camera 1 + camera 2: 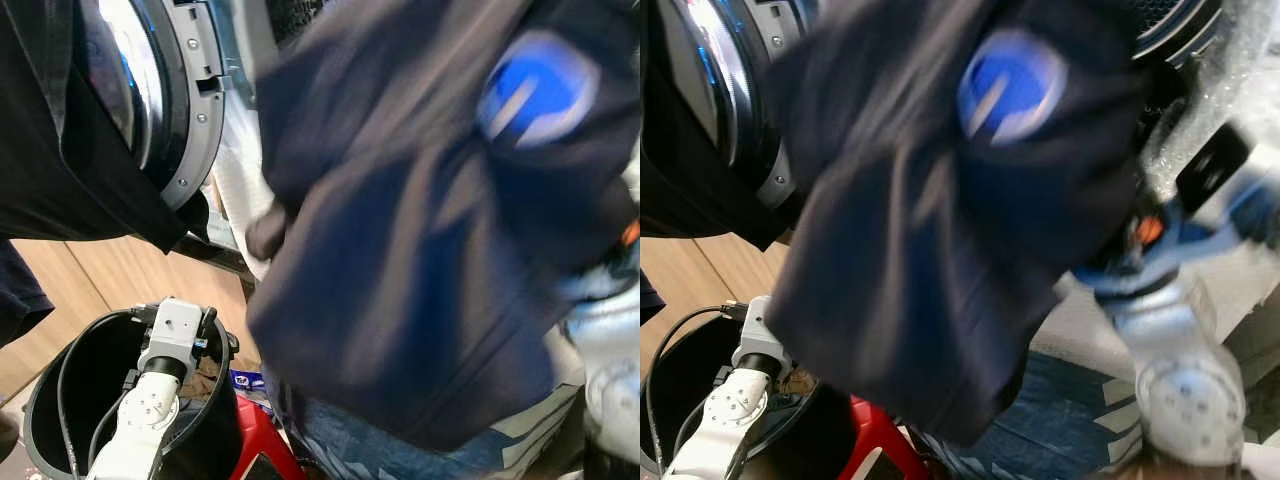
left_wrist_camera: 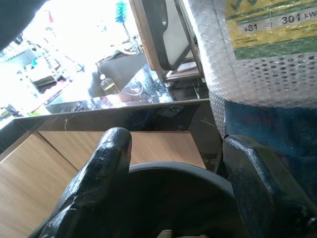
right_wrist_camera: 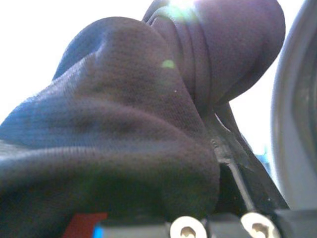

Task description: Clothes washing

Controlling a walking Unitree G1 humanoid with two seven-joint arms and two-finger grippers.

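The right gripper (image 1: 1140, 235) held a dark shirt (image 1: 420, 230) aloft before the washer door (image 1: 185, 90), apparently to load it, fingers clamped in the cloth. The left gripper (image 2: 173, 188) hung open over a black bin (image 1: 55, 400) in front of wooden cabinet doors, beside bubble-wrapped goods (image 2: 257, 49).

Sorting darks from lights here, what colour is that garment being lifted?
Dark navy garment with a round blue-and-white logo; clearest in the right eye view.
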